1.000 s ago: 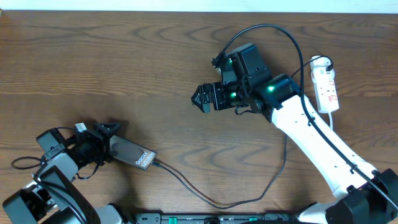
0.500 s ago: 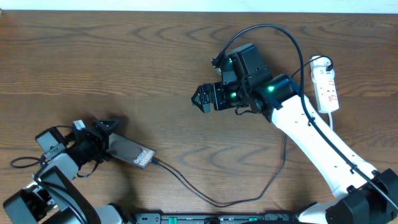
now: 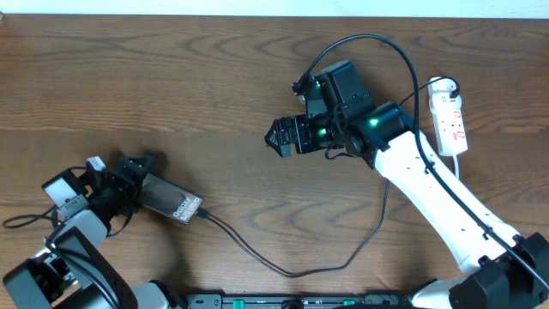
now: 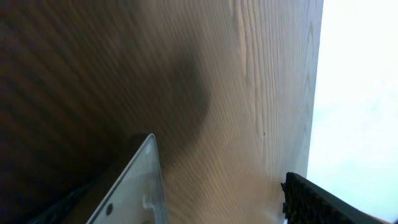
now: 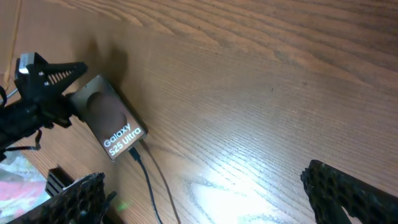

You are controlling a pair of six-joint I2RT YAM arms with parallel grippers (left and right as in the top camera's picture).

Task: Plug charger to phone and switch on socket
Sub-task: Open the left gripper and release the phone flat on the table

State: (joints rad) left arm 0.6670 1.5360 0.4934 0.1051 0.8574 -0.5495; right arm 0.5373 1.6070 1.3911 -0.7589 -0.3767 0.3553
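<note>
Seeming light and easy to slide, the socket (image 3: 449, 120) needs a downward press on its switch; left gripper (image 3: 133, 182) and right gripper (image 3: 276, 136) gape open.

Dark wood-grain table (image 3: 171, 86), pale band (image 3: 257, 7) beyond

The right gripper (image 3: 279, 136) is black, with triangular fingers whose pads (image 5: 348, 186) carry a fine knobbed texture. Just behind its jaws sit blocky black housings dotted with small green lights (image 3: 373, 123), and a thin black cable (image 3: 369, 36) loops out from them. Further back, the right arm (image 3: 446, 206) is a smooth white tube between black joints. The left gripper (image 3: 124, 176) is black too, with a small white patch beside its jaws and thin black wires (image 3: 26, 223) trailing behind.
</note>
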